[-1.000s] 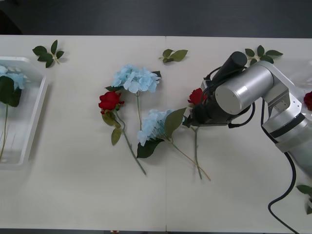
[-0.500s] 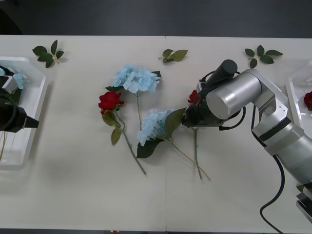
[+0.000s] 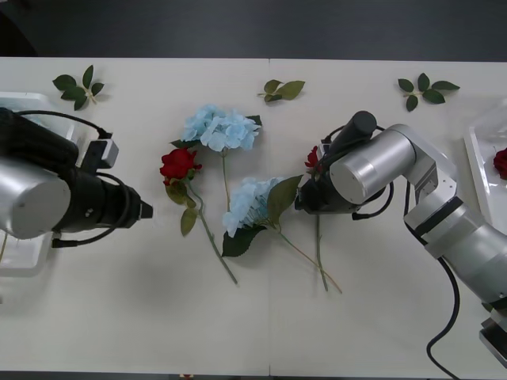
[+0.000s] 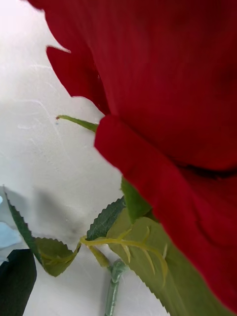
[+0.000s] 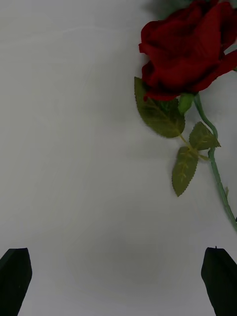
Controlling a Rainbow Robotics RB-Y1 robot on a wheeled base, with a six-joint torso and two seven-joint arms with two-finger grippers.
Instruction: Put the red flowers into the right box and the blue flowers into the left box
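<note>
The long white table (image 3: 142, 317) carries everything. The largest shapes over it are the two silver-and-black arms, and each hides part of the scene. The left arm's bulk covers most of the shallow white plastic left box (image 3: 63, 150) at the left edge, so only a strip of its rim and wall shows and its contents cannot be made out. The shallow white translucent right box (image 3: 478, 150) is cut off by the right edge; one deep-red rose head (image 3: 501, 162) lies in it, itself half cropped.

The left gripper (image 3: 145, 210) hovers over bare table just left of the flower cluster. In the left wrist view its black fingertips (image 5: 15, 271) sit at the two corners, spread wide with nothing between them.

The right gripper (image 3: 310, 186) is down on a red rose (image 3: 314, 157) right of centre. The wrist hides most of that head, and the right wrist view is close on red petals and a green leaf, but the fingers are spread wide, not closed.

Two fluffy pale-blue artificial hydrangeas lie mid-table: the upper one (image 3: 222, 127) and a lower one (image 3: 247, 202), whose stem crosses the stem of the rose at the right gripper. Another red rose (image 3: 177, 164) lies just left of them, near the left gripper, its head and toothed leaves clear in the left wrist view.

Small loose green leaf sprigs (image 3: 283, 89) lie along the far edge.
</note>
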